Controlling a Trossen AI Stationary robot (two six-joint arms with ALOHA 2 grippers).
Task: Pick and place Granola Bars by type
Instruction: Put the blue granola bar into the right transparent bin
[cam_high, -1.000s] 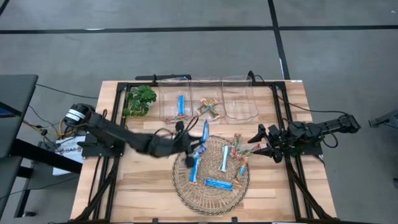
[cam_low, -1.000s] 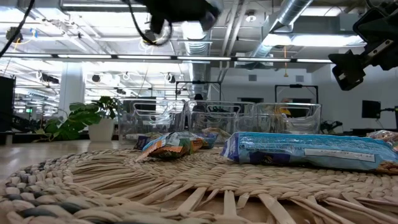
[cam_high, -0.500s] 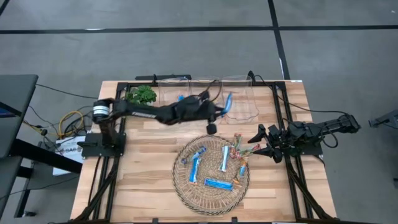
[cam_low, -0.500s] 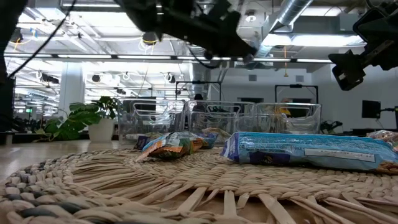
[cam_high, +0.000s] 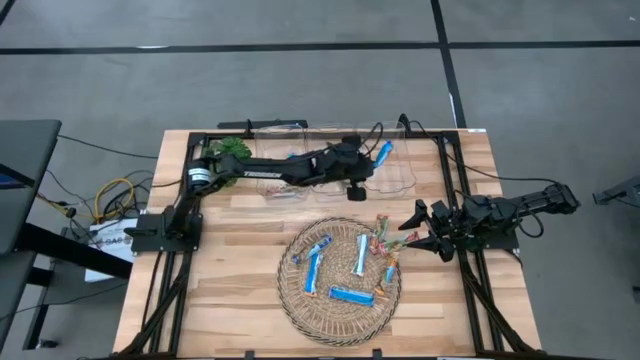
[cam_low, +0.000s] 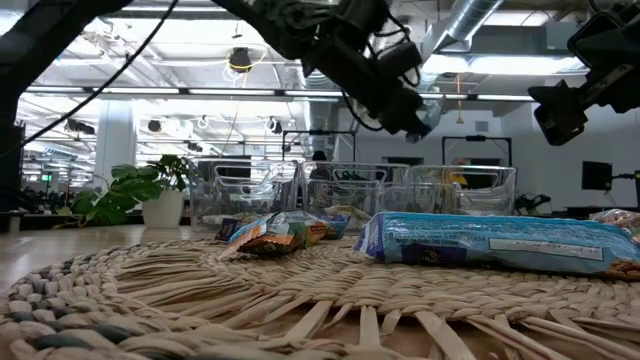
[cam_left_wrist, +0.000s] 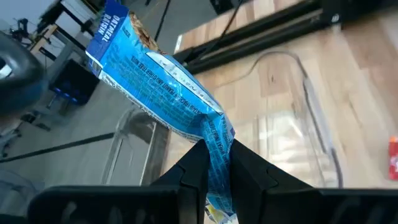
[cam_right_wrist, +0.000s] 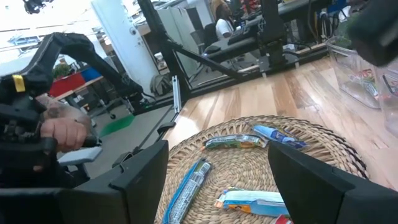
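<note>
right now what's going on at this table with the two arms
The left gripper is shut on a bright blue wrapped granola bar, holding it over the rightmost of three clear plastic bins at the table's far edge. The right gripper waits open beside the round woven wicker tray, which holds more blue bars and several multicoloured bars. The other two bins each hold something already: a blue bar in one, multicoloured ones in the next.
</note>
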